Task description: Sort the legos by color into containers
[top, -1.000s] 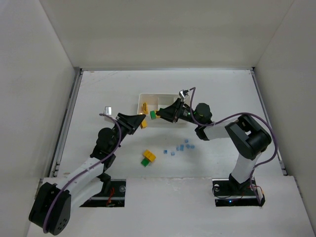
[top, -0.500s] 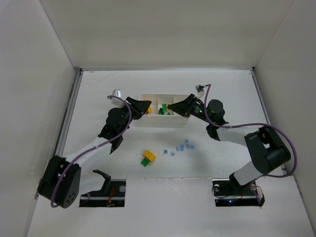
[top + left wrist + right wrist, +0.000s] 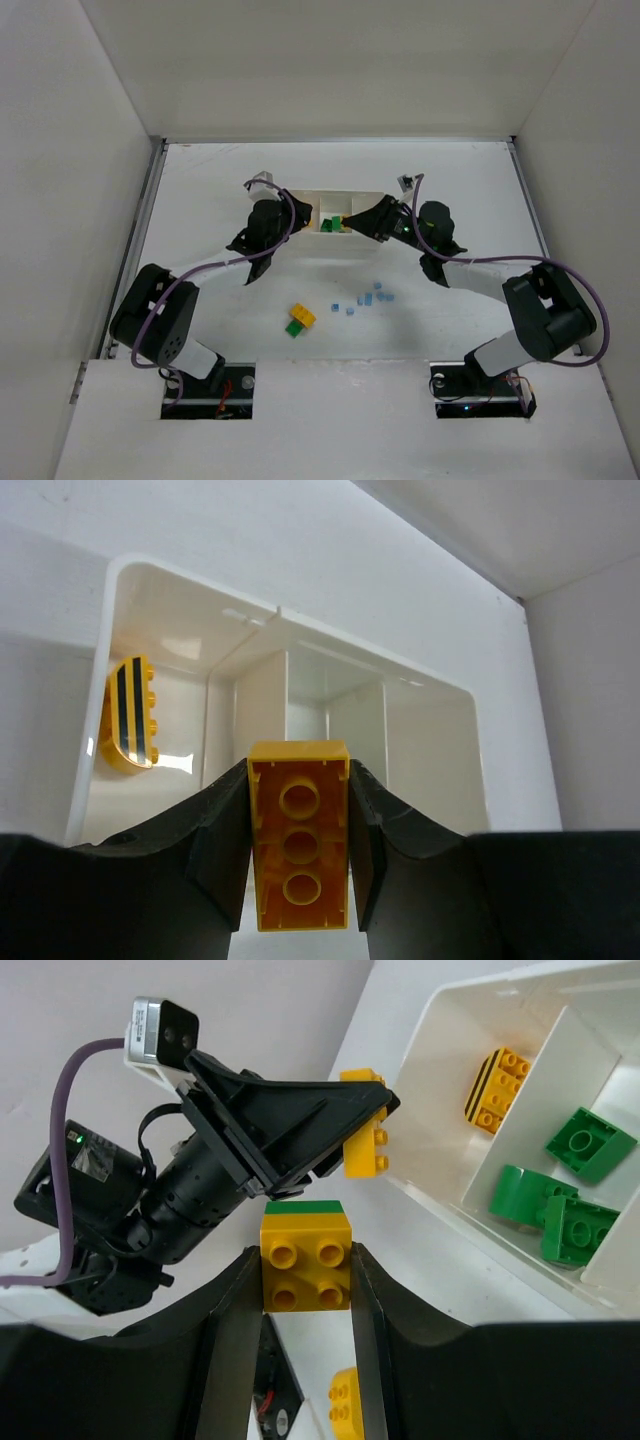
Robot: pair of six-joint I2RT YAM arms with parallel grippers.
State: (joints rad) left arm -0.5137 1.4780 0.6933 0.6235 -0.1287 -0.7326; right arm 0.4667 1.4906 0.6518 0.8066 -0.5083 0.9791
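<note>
Here, the left gripper [image 3: 299, 780] stood partly closed, its two black fingers [image 3: 222, 830] clamped on the sides of a plain yellow studded plastic brick [image 3: 299, 865]. The brick's hollow underside, with three round tubes, faced the camera at the lower centre of the left wrist view. Beyond the brick lay the small white rectangular plastic tray [image 3: 430, 760], split into three compartments by thin white dividers. A rounded yellow piece with black stripes [image 3: 130, 712] lay in the compartment at the left of that view.

The right gripper [image 3: 305, 1255] was likewise partly closed. It held a yellow four-stud brick topped by a green layer [image 3: 305, 1265] at the lower centre of the right wrist view, outside the tray and near its rim. At the upper right of that view, three green plastic bricks [image 3: 590, 1143] lay in the compartment next to the one with the striped piece.

In the overhead view the tray sat at upper centre, with one gripper at each end of it. Below it on the white table [image 3: 450, 180], a joined yellow-and-green pair of bricks [image 3: 299, 319] lay at centre. A scatter of tiny light blue pieces [image 3: 366, 298] lay to its right, well apart from both grippers.
</note>
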